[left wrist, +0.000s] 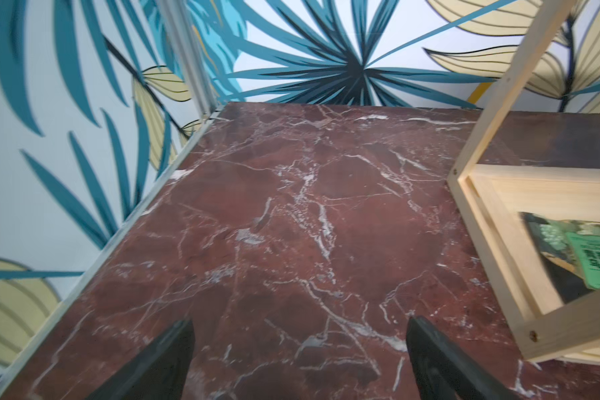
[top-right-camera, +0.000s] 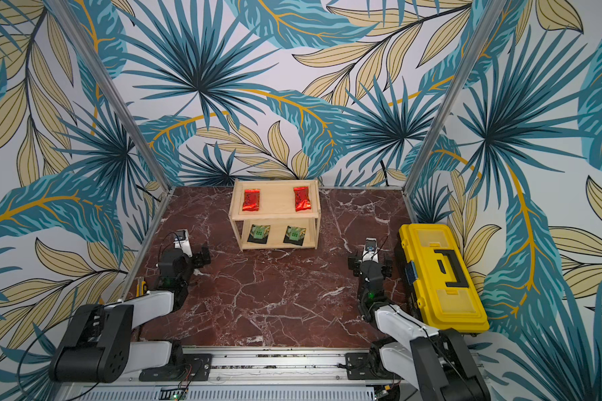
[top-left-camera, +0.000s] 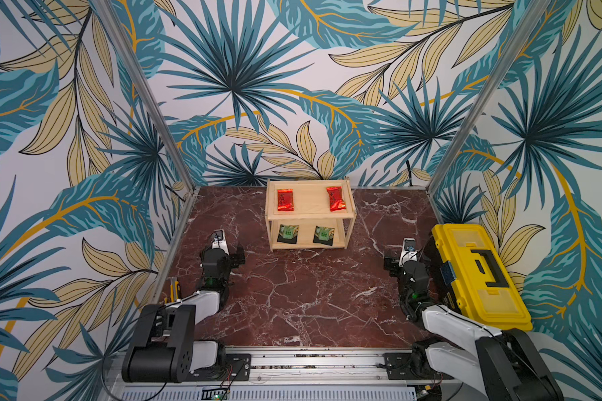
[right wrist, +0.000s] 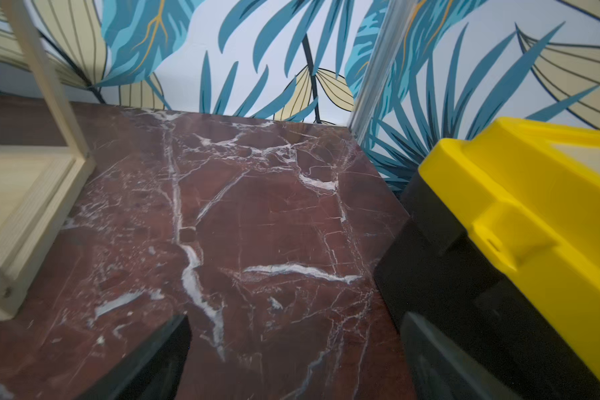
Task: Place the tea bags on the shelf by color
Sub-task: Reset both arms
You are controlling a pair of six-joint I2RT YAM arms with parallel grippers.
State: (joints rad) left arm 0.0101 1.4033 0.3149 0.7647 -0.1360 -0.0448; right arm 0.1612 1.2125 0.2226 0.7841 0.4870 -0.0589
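Light wood forms the small two-tier shelf [top-left-camera: 310, 216], a rack of rimmed rectangular boards on four corner posts. It stands at the far side of the red-brown marble-pattern tabletop [top-left-camera: 310, 298], close to the back wall.

**Shelf contents.** The upper board [top-left-camera: 310, 189] carries the two shiny red tea bags, one toward its left end [top-left-camera: 285, 199] and one toward its right end [top-left-camera: 335, 198]. The lower board [top-left-camera: 308, 245] carries the two squarish green tea bags with gold print and dark edges, likewise one left [top-left-camera: 287, 234] and one right [top-left-camera: 324, 236]. All four lie flat, well apart from each other and inside the raised rims. One colour per tier matches the sorting rule, and the rims probably keep the slick foil from sliding off. No packet is visible on the tabletop in either top view.

**Grippers.** The left gripper [left wrist: 300, 325] has its jaws spread wide over bare marble and holds nothing. The left wrist view shows one green packet on the lower board beside it, not touched. The right gripper [right wrist: 297, 322] is equally wide apart and empty, between the shelf corner and the large yellow plastic toolbox with black base [top-left-camera: 480, 274]. Both arms sit low on either side of the shelf, clear of it.

**Other container.** The toolbox lid is closed, so its contents cannot be seen.

**Status (judgement).** The sort appears complete and no further placement seems required.
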